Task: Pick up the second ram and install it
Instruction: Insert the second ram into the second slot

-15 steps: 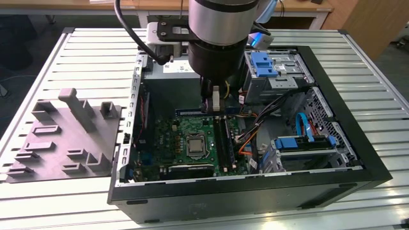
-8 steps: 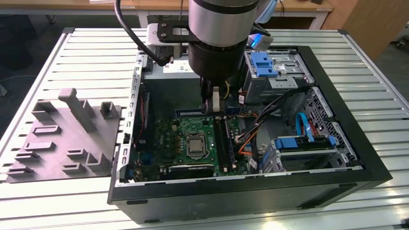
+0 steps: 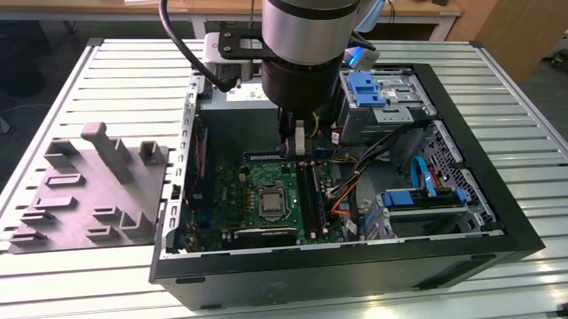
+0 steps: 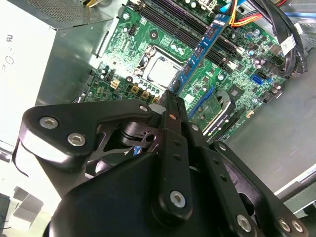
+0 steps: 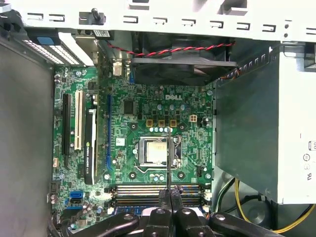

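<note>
In the exterior view the end effector point(image 3: 296, 145) hangs inside the open computer case point(image 3: 501, 222), which lies on the slatted surface point(image 3: 133, 73). It is low above the green motherboard point(image 3: 239, 189), near one end of the memory slots point(image 3: 308, 193). In the second wrist view it is clamped on the ram point(image 4: 201, 49), a thin blue-green stick reaching out over the board beside the processor socket point(image 4: 160, 73). In the first wrist view the ram point(image 5: 168, 158) shows edge-on as a dark line between the fingers point(image 5: 162, 200).
</note>
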You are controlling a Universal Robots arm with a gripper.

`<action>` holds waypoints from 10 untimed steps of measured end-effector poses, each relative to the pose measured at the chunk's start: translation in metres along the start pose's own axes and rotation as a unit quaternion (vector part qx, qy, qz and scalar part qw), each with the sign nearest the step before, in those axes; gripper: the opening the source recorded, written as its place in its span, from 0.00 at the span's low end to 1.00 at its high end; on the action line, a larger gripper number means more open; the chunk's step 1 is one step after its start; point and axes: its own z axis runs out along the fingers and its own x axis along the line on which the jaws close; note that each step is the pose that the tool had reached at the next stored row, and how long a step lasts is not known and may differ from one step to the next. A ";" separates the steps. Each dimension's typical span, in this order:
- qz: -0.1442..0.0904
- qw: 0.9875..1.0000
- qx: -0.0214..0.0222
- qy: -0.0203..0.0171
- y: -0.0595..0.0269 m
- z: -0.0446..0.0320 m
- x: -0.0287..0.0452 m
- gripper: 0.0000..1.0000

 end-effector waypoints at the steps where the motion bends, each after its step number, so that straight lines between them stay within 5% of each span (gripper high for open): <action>1: 0.004 1.000 0.000 0.000 0.0000 0.0001 0.0000 0.11; 6: 0.045 0.999 0.004 -0.001 0.0000 0.0009 0.0001 0.11; 10: 0.082 0.997 0.007 -0.002 0.0000 0.0016 0.0001 0.11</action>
